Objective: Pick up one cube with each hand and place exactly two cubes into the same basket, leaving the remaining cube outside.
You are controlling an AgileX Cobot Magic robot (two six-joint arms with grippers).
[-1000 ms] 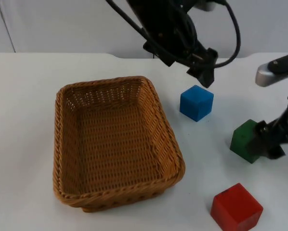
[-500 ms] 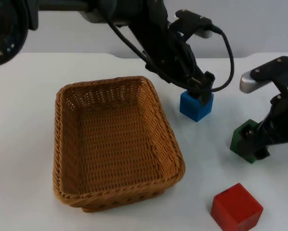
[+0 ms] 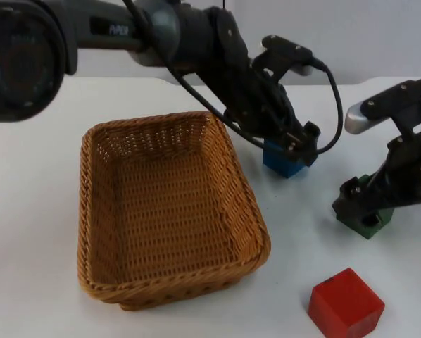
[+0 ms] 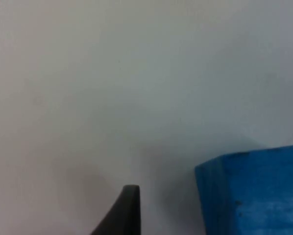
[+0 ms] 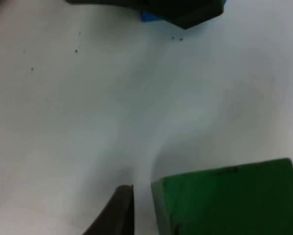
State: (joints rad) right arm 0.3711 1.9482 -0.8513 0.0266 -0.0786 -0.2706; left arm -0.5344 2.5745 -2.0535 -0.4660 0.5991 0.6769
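1. You are in the grasping step on both sides: each arm is down at its own cube and nothing sits in the basket [image 3: 91, 211] yet.
2. Your left gripper [image 3: 295, 144] sits over the blue cube [image 3: 281, 163], which lies just beside the basket's far right corner. In the left wrist view one fingertip [image 4: 124, 210] stands apart from the cube's face [image 4: 254, 191], so the claw reads as open and not yet squeezing.
3. Your right gripper [image 3: 362, 201] covers the green cube [image 3: 369, 224]. In the right wrist view a fingertip [image 5: 119, 210] stands just beside the cube [image 5: 230, 200], with a thin strip of table between; judge it open as well.
4. The red cube [image 3: 346, 304] lies near the front, well apart from both claws, and looks like the one to leave out.
5. Next, you need both claws to shut squarely on opposite faces, then lift before swinging toward the basket. Mind the left arm's closeness to the basket rim.
6. Against half a second ago, both arms have come lower: the left one now hides more of the blue cube, the right more of the green. Basket and red cube have not moved.
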